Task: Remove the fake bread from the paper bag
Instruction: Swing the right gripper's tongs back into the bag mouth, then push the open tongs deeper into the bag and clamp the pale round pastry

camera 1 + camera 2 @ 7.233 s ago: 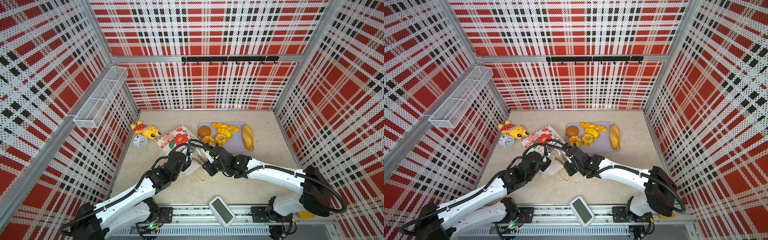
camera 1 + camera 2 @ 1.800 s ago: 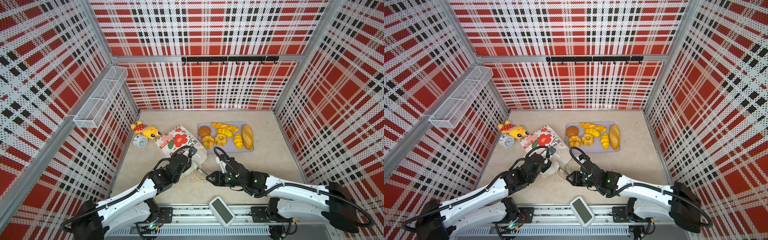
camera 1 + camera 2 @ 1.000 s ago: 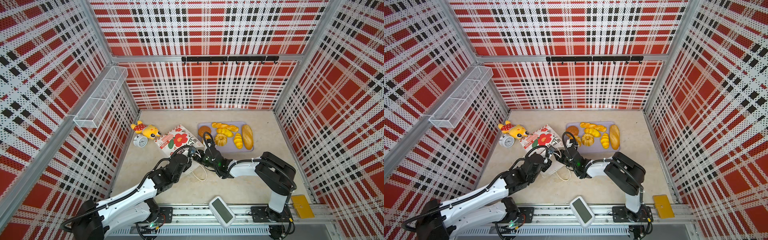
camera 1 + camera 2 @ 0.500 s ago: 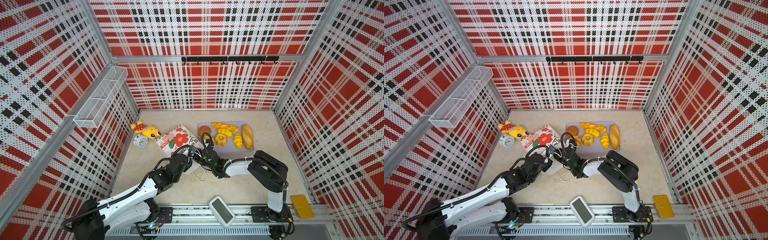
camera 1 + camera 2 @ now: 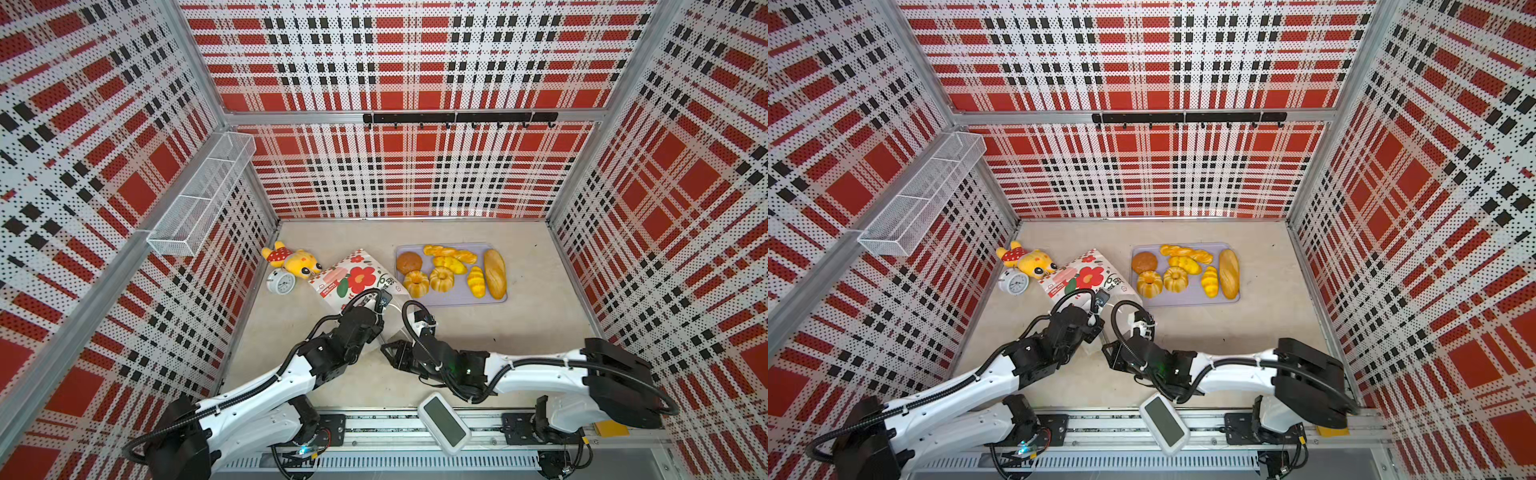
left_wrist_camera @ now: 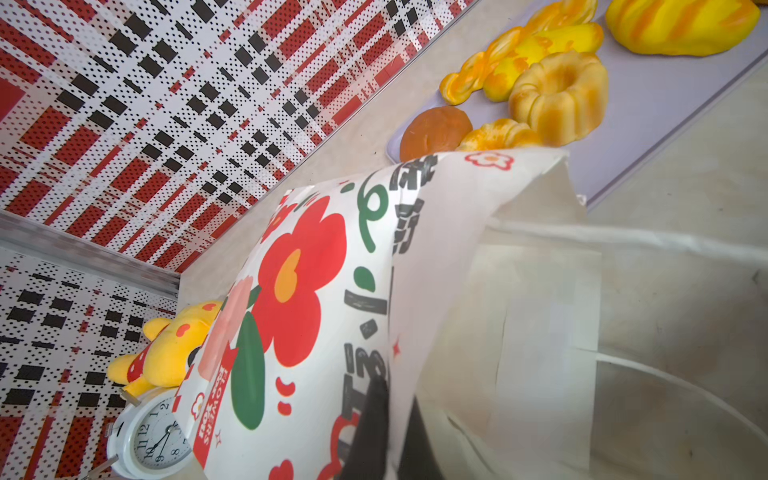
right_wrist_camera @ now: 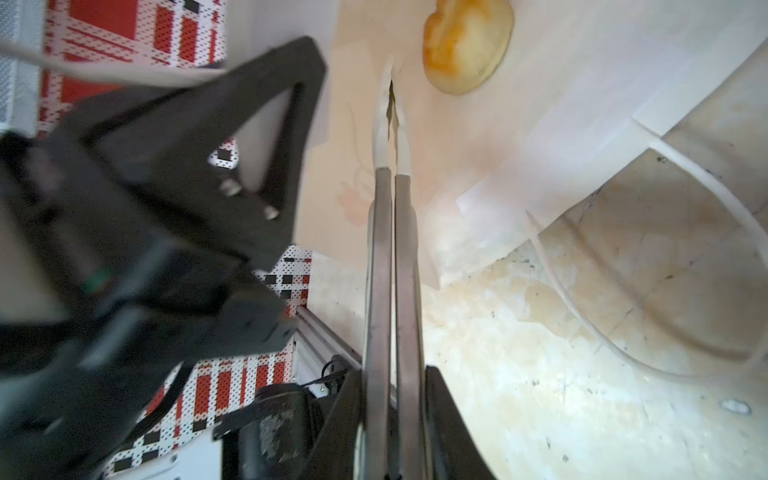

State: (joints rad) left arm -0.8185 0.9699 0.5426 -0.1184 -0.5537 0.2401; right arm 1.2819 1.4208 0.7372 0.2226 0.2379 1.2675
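Beige mottled counter (image 5: 532,328), scuffed and stained by the bag mouth. It is walled by red-black-white plaid perforated panels (image 5: 415,183), with a white wire basket (image 5: 199,203) upper left and a black hook rail (image 5: 457,117) top centre. At frame centre I see the white flowered paper bag (image 5: 357,278) on its side, rim pinched in the left tool (image 6: 392,434). The right tool (image 7: 391,104) is narrow and holding tongs at the mouth. One pale golden toy roll (image 7: 467,45) sits inside. The other glossy toy loaves (image 5: 449,264) rest on a lavender tray (image 5: 457,296), right of centre.

Left claw (image 6: 390,428) and right claw (image 7: 390,99) both closed, side by side.
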